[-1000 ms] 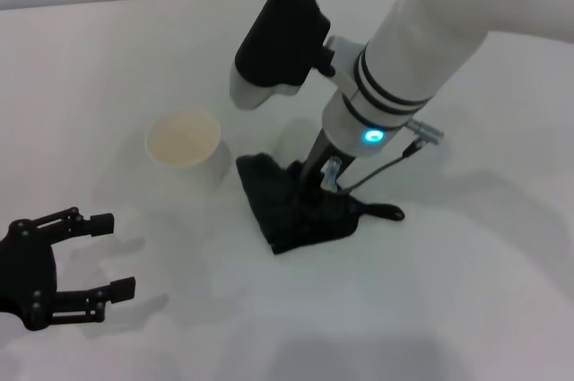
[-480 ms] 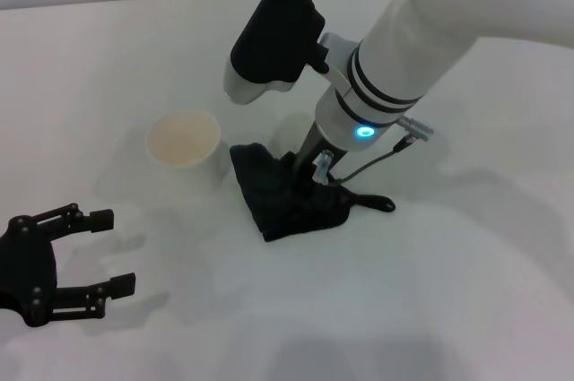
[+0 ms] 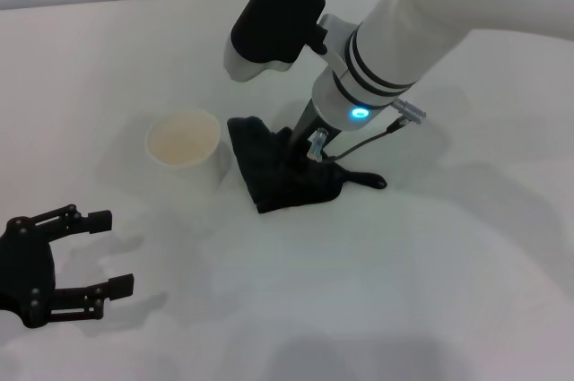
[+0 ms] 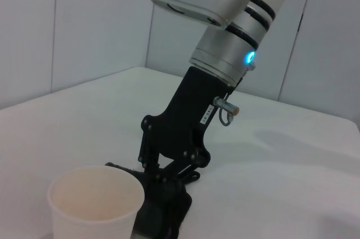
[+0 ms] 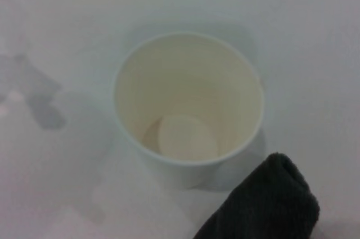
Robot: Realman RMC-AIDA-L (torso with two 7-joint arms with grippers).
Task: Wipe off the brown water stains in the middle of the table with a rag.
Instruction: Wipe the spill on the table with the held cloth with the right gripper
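Item: rag (image 3: 285,175), soft black cloth, judged light and limp, bunching easily; best held at its thick middle fold. It lay at frame centre on the white surface (image 3: 430,291), pressed under the right claw (image 3: 303,159), which gripped it. No stain was visible. Cup (image 3: 184,143), just left of the rag, was empty. Left claw (image 3: 99,251), lower left, hung open.

My right arm slants down from the upper right, wrist light glowing blue, right gripper (image 3: 300,159) pointed steeply down with its fingers clamped on the rag (image 3: 282,175). My left gripper (image 3: 72,264) hangs at the lower left, fingers spread wide, holding nothing.
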